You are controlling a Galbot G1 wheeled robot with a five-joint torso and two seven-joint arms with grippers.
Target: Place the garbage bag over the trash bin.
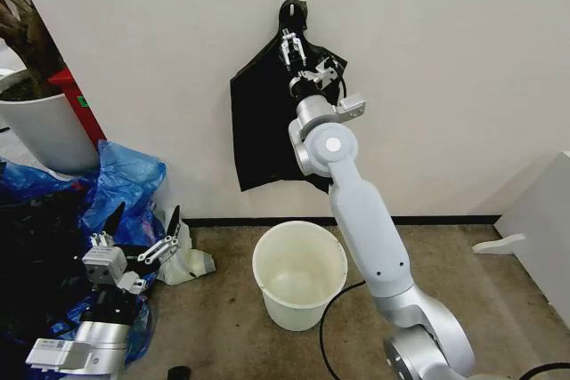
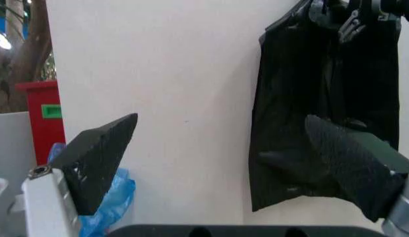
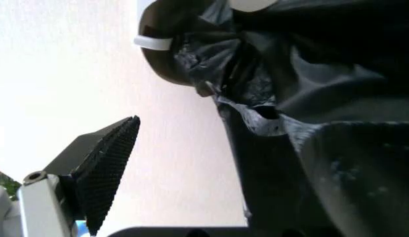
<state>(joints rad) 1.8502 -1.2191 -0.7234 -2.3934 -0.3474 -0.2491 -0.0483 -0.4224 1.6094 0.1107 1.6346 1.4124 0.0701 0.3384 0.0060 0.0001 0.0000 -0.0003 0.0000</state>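
Head view, left to right: my left gripper (image 1: 142, 222) held low with fingers spread, empty, beside the blue bags (image 1: 125, 175); the bin (image 1: 299, 275) upright on the floor; above it the bag (image 1: 267, 122) hanging on the wall, my right gripper (image 1: 291, 44) at its neck. Right wrist view: fingers apart around bunched plastic (image 3: 310, 89).

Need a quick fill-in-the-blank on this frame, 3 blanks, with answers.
1. The garbage bag hangs on the ____.
2. The right gripper is raised at the bag's top, its fingers ____.
3. The trash bin stands upright on the floor with no ____ on it yet, while the left gripper is low beside the blue plastic bags.

Answers: wall; open; bag
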